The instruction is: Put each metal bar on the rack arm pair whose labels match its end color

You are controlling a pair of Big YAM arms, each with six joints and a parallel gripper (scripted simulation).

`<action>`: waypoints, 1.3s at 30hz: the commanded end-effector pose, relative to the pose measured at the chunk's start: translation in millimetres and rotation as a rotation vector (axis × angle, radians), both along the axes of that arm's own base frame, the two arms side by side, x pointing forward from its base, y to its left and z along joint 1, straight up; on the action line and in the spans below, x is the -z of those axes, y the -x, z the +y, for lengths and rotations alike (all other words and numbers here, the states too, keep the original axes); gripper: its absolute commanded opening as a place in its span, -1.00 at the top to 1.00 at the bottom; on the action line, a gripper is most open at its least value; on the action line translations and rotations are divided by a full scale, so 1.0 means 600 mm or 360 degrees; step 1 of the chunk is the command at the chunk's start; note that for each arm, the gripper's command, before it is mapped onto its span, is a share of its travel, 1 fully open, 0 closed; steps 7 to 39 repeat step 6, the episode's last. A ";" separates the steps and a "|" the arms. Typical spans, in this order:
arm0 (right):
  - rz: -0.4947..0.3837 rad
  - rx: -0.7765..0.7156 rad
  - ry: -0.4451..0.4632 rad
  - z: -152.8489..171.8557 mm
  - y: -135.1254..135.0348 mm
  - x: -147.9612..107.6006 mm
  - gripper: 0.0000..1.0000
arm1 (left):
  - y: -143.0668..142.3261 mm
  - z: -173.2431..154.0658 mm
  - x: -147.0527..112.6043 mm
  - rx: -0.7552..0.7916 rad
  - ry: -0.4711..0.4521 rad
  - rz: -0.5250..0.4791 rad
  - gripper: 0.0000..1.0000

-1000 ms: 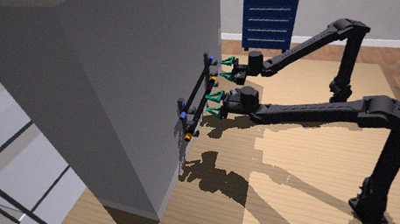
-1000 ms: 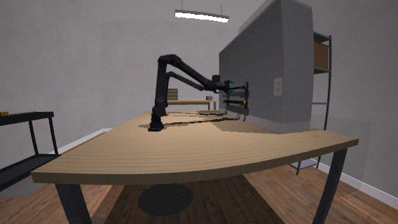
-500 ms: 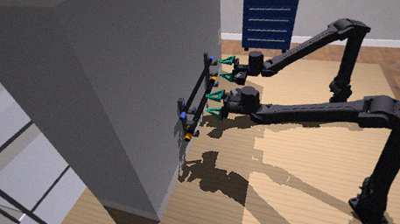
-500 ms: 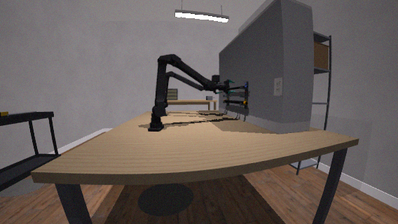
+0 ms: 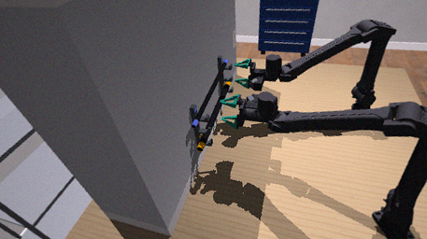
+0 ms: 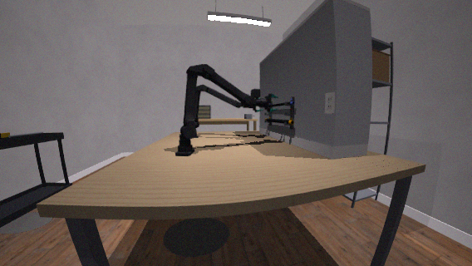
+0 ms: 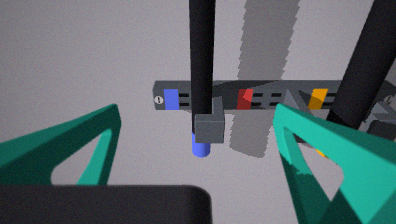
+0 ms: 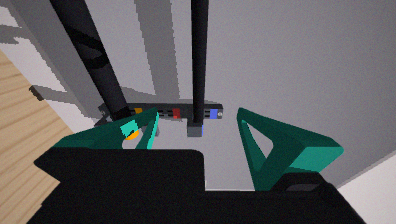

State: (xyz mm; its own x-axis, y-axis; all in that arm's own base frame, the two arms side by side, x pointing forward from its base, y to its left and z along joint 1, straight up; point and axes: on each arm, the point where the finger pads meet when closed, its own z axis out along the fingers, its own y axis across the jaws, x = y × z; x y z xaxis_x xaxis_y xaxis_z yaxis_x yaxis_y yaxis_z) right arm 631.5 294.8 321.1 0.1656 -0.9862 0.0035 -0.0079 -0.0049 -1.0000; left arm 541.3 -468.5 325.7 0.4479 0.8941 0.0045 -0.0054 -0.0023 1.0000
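Observation:
The blue-ended bar (image 5: pixel 195 123) (image 7: pixel 202 60) (image 8: pixel 199 60) lies on both top rack arms, by the blue labels. The orange-ended bar (image 5: pixel 201 147) (image 7: pixel 360 75) (image 8: pixel 95 65) lies on the bottom pair, by the orange labels. The middle pair, with red labels, holds no bar. The rack's uprights (image 7: pixel 270 86) (image 8: pixel 186 112) stand on the wall. My left gripper (image 5: pixel 224 110) (image 7: pixel 197 112) is open and empty, a little in front of the bars. My right gripper (image 5: pixel 237 73) (image 8: pixel 197 112) is also open and empty, short of the bars. The lower finger partly hides the orange ends in each wrist view.
The grey wall block (image 5: pixel 122 99) (image 6: pixel 312 83) stands right behind the rack. The table (image 5: pixel 331 178) (image 6: pixel 208 183) lies below both arms. A blue drawer cabinet (image 5: pixel 291 10) stands beyond the table, and a shelf (image 6: pixel 390 104) stands behind the wall block.

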 end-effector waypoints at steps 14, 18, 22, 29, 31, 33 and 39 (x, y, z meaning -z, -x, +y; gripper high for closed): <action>-0.0103 -0.0008 -0.0047 0.004 0.015 -0.063 -1.00 | 0.023 0.000 -0.058 0.0016 0.0072 -0.0089 -1.00; -0.0103 -0.0008 -0.0047 0.004 0.015 -0.063 -1.00 | 0.023 0.000 -0.058 0.0016 0.0072 -0.0089 -1.00; -0.0103 -0.0008 -0.0047 0.004 0.015 -0.063 -1.00 | 0.023 0.000 -0.058 0.0016 0.0072 -0.0089 -1.00; -0.0103 -0.0008 -0.0047 0.004 0.015 -0.063 -1.00 | 0.023 0.000 -0.058 0.0016 0.0072 -0.0089 -1.00; -0.0103 -0.0008 -0.0047 0.004 0.015 -0.063 -1.00 | 0.023 0.000 -0.058 0.0016 0.0072 -0.0089 -1.00; -0.0103 -0.0008 -0.0047 0.004 0.015 -0.063 -1.00 | 0.023 0.000 -0.058 0.0016 0.0072 -0.0089 -1.00; -0.0103 -0.0008 -0.0047 0.004 0.015 -0.063 -1.00 | 0.023 0.000 -0.058 0.0016 0.0072 -0.0089 -1.00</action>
